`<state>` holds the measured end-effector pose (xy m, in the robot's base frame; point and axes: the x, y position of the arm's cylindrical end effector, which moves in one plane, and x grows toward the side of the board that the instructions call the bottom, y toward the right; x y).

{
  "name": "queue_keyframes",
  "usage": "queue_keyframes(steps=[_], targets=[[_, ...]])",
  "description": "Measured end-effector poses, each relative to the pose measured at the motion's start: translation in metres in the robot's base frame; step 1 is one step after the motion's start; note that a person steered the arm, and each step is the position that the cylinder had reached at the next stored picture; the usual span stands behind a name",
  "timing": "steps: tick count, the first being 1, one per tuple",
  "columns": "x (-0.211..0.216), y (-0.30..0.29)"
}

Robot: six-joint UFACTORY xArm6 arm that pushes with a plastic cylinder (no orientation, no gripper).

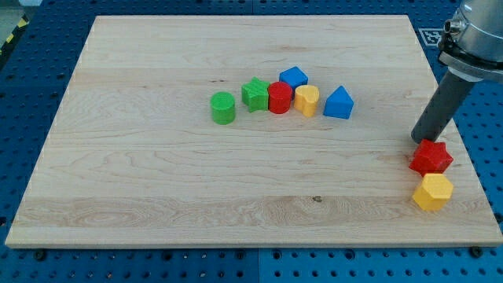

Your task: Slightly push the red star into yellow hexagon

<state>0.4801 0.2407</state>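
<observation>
The red star (431, 158) lies near the board's right edge, just above the yellow hexagon (433, 192), and the two look to be touching or nearly so. My tip (420, 139) rests on the board right at the star's upper left side, seemingly in contact with it. The dark rod rises toward the view's upper right.
A cluster sits at mid-board: a green cylinder (223, 108), a green star (255, 93), a red cylinder (280, 97), a blue block (293, 77), a yellow block (306, 101) and a blue triangular block (339, 103). The board's right edge (464, 149) runs close beside the star.
</observation>
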Motion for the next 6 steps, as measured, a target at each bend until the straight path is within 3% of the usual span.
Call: queue_keyframes(steps=[6], targets=[[-0.004, -0.037]])
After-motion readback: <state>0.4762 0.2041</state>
